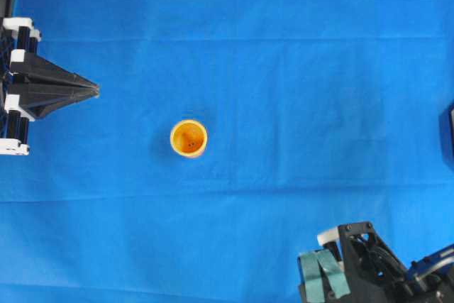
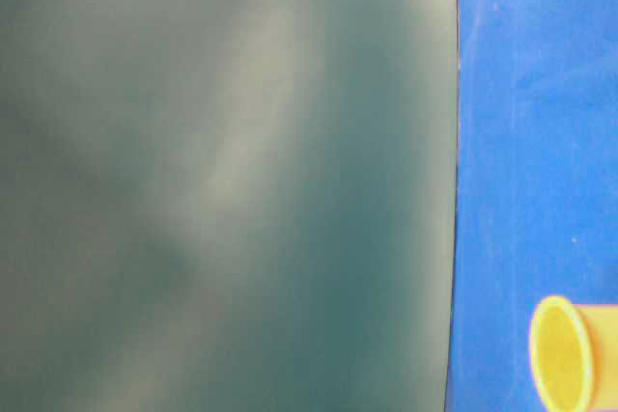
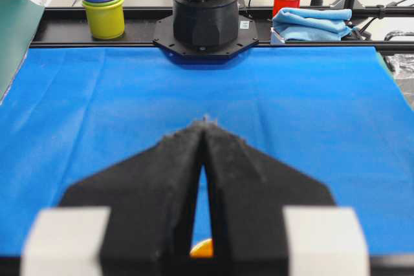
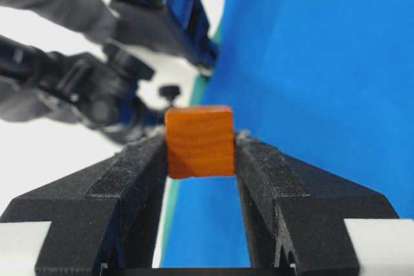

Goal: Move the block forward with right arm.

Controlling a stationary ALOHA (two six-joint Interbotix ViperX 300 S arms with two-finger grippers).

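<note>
The right arm's fingers grip the orange block squarely between their 2 tips, high above the blue desk, while the left fingers rest closed.

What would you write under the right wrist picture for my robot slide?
The right gripper pinches the small orange block between its black fingers, above the blue cloth.

The block looks like smooth, slightly glossy orange wood, the gripper pads beside it like matt black foam, the blue table cover like creased matt cloth.
</note>
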